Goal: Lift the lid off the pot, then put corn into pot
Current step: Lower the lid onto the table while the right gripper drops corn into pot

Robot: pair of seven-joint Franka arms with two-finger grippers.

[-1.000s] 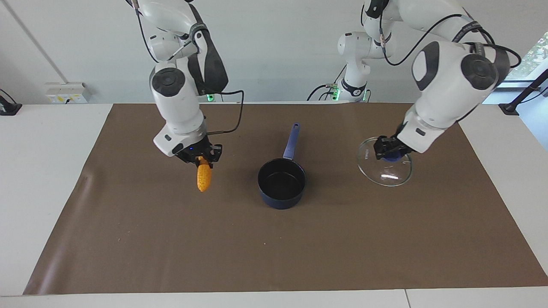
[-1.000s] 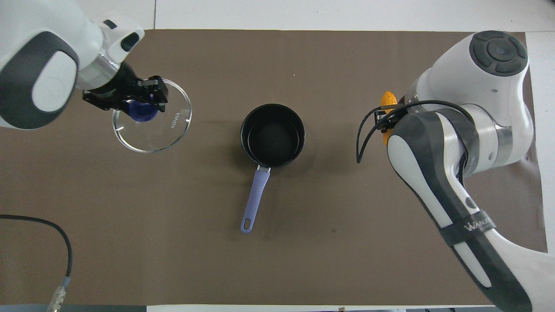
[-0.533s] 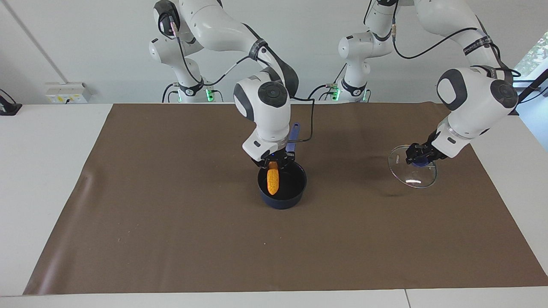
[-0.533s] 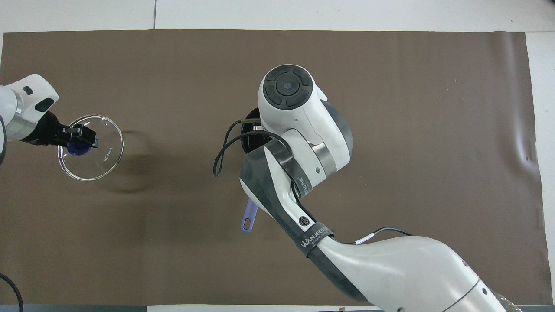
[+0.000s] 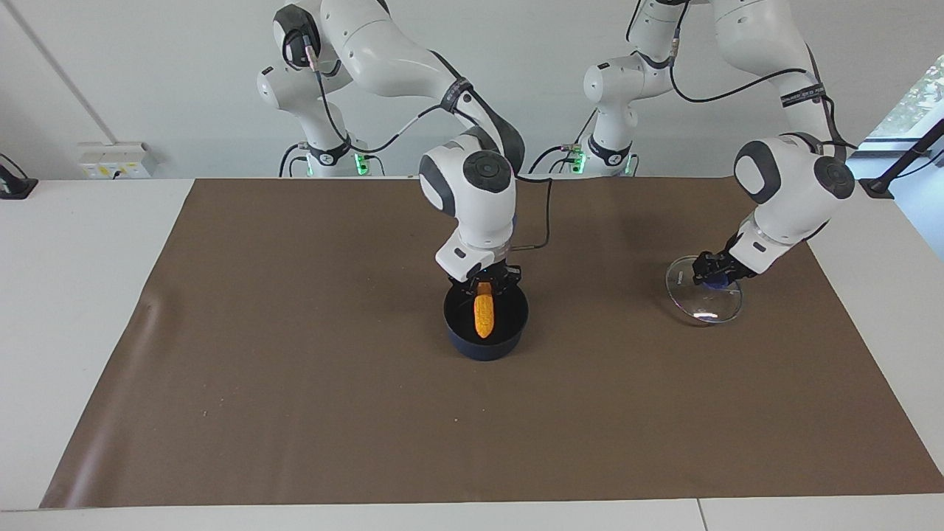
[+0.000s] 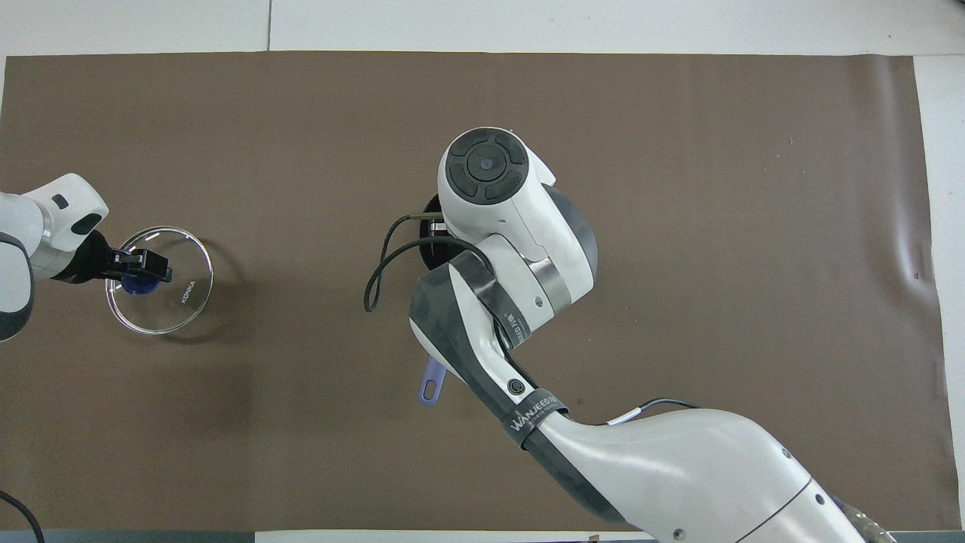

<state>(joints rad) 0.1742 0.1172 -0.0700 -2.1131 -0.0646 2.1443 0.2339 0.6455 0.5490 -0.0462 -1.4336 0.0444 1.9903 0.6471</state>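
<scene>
The pot (image 5: pixel 485 324) sits in the middle of the brown mat (image 5: pixel 295 413) on the counter (image 5: pixel 74 295), and its lid is off. The corn (image 5: pixel 484 316) hangs inside the pot's open top, with its lower tip down in the black inside. I cannot tell if the tip touches the bottom. The right end effector (image 5: pixel 484 281) is closed on the top end of the corn, right over the pot. The corn stands almost straight up and down, top end in the fingers and other end pointing into the pot. In the overhead view the right arm covers most of the pot, and only the pot's rim and the end of its handle (image 6: pixel 430 386) peek out; the handle points toward the robots. The lid (image 5: pixel 703 298) is near the left arm's end of the mat, well apart from the pot. The left end effector (image 5: pixel 709 271) is closed on its blue knob (image 6: pixel 136 285). The lid looks tilted, low over the mat.
</scene>
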